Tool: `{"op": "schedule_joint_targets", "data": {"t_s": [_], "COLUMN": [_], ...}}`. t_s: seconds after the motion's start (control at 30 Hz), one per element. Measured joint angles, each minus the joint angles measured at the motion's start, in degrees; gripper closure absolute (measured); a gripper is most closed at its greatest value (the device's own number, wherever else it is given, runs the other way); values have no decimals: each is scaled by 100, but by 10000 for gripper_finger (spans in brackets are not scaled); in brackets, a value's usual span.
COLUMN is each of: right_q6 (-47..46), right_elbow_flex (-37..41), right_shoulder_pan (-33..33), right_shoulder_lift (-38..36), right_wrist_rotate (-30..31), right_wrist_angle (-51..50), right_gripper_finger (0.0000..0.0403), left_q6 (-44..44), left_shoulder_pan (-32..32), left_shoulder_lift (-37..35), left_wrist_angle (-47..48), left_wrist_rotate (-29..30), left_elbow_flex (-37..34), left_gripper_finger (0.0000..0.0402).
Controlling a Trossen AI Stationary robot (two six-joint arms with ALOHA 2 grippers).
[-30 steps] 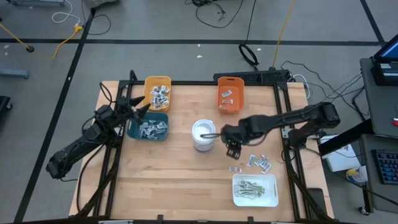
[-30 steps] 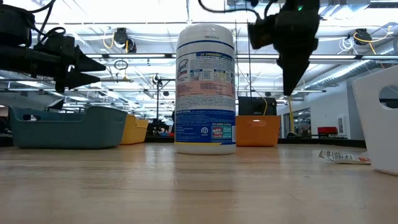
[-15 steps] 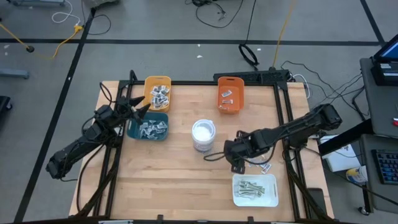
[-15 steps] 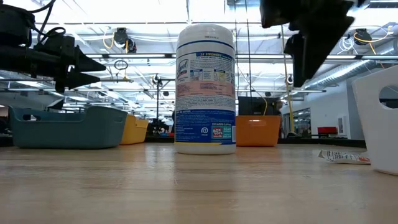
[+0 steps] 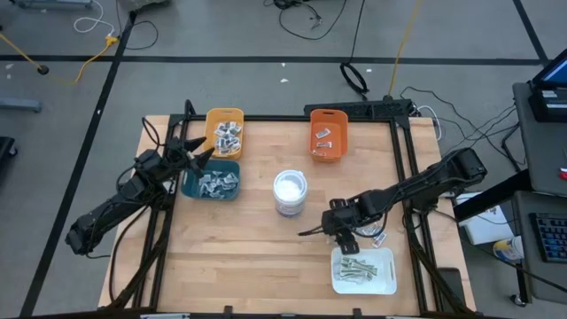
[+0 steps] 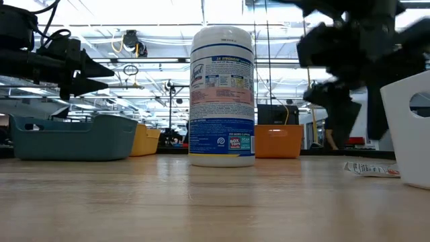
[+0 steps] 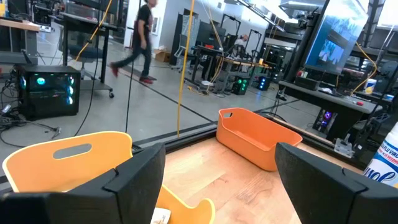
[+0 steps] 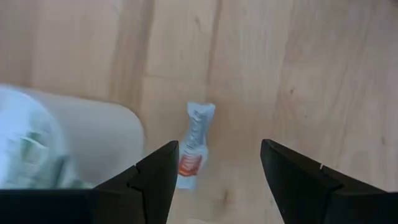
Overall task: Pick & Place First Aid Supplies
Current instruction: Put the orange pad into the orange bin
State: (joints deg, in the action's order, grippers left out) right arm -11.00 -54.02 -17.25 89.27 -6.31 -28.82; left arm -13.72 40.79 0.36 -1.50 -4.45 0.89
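Left gripper [image 5: 197, 152] at 9 o'clock of counter [image 5: 257, 257], hanging over gap between yellow bin [image 5: 223, 131] and teal bin [image 5: 211, 181], fingers spread, nothing held. Yellow bin at 11 o'clock, hard against far edge; teal bin just nearside of it, touching or nearly so. Both loaded with small silvery-grey packets [image 5: 213, 182]. From left wrist view: orange bin [image 7: 261, 135] ahead, bare wood between; person walking in room beyond counter.

Centre: white wipes canister [image 5: 290, 191] upright, standing alone, well apart from bins. Broad open wood at 6 to 8 o'clock, no obstruction out to near and left edges.

Orange bin [image 5: 327, 135] at 1 o'clock against far edge, a few packets inside.

Right gripper [image 5: 344, 237] at 4 o'clock, low over counter just far-side of white tray [image 5: 386, 266], fingers parted, nothing between them. Right wrist view: one white-and-red sachet [image 8: 194, 145] lying flat on wood just beside rounded tray corner [image 8: 93, 134], ahead of fingers, not touched. More loose packets [image 5: 379, 237] near right edge, partly hidden under arm; count not discernible.

White tray at 5 o'clock, close to near and right edges, holding pale-green strips [image 5: 356, 268]. Little free room between tray, loose packets and right edge.
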Motion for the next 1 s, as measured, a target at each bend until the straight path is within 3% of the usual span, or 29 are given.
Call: {"op": "schedule_joint_targets", "data": {"t_s": [0.27,0.8,1.0], "right_q6": [609,1064,1065], "right_elbow_flex": [390,385,383], "right_shoulder_pan": [84,115,105], "right_shoulder_lift": [0,596,691], "right_wrist_rotate": [-454,-566,-413], "right_wrist_angle": [499,1056,1051], "right_gripper_finger": [179,180,238], "left_q6": [0,0,-2], "left_shoulder_pan": [-2,-1,0], "left_shoulder_lift": [0,1,0], "left_wrist_angle": [0,-1,0], "left_wrist_rotate": [0,-1,0], "left_elbow_flex": [0,0,0], "left_gripper_finger": [96,96,96]}}
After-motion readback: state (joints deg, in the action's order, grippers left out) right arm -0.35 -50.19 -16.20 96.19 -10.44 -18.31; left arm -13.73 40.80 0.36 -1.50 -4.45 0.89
